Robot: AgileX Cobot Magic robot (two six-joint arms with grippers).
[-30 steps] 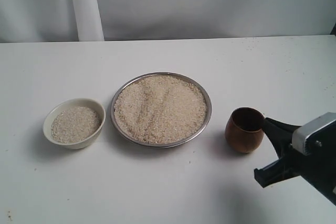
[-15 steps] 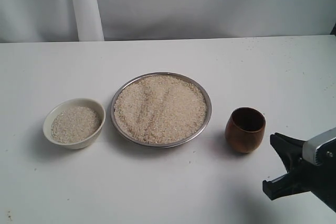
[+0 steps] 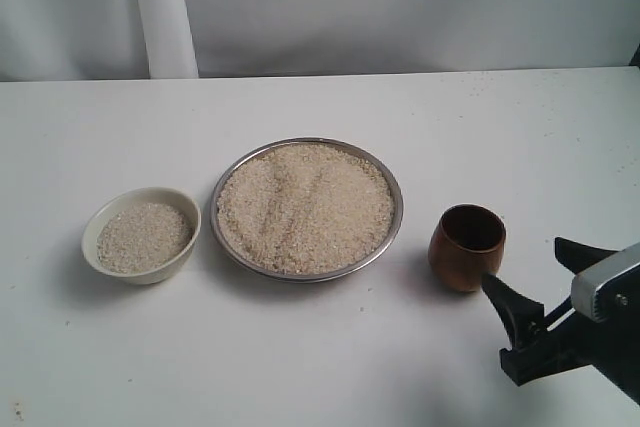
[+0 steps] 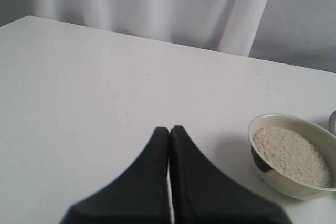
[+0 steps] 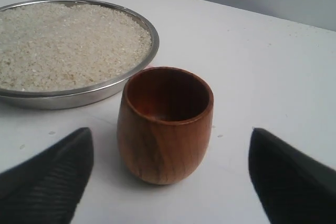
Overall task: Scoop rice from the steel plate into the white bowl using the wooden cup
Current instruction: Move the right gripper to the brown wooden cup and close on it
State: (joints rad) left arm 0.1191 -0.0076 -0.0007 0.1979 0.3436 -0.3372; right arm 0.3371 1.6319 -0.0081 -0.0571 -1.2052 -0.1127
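Observation:
The wooden cup [image 3: 467, 247] stands upright and empty on the table, to the right of the steel plate [image 3: 398, 209]. A heap of rice [image 3: 305, 209] fills the plate. Left of it, the white bowl [image 3: 92, 232] holds some rice too. My right gripper [image 3: 522, 262] is open just to the right of the cup, clear of it. In the right wrist view the cup [image 5: 165, 124] sits a little ahead of the wide gap between the fingertips [image 5: 79, 145]. My left gripper [image 4: 169, 128] is shut on nothing, beside the bowl [image 4: 273, 120].
A white tabletop [image 3: 300, 367] carries everything, with a pale curtain [image 3: 400, 7] behind it. A few stray grains lie near the cup [image 5: 218, 135]. The left arm does not show in the exterior view.
My right gripper has drawn back from the cup toward the near right edge and turned, its fingers now spread. The cup, plate and bowl have not moved.

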